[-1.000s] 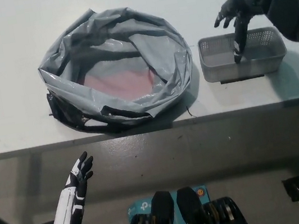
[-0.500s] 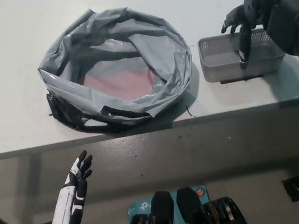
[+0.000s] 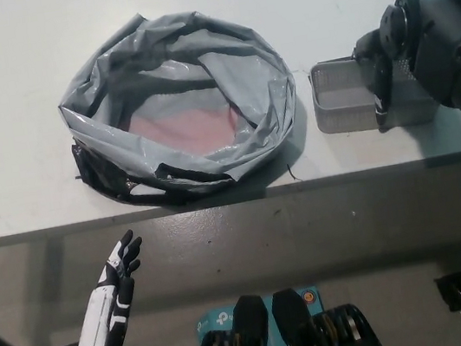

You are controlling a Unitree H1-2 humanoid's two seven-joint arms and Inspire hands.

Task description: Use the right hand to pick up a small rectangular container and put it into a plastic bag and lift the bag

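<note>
While your white left hand (image 3: pixel 120 265) rests with fingers spread below the table (image 3: pixel 9 103) edge, your black right hand (image 3: pixel 379 70) is curled over the small rectangular container (image 3: pixel 342 98), fingers down its near wall. It's a grey perforated basket, sitting just right of the crumpled grey plastic bag (image 3: pixel 180 102), whose mouth lies open.
</note>
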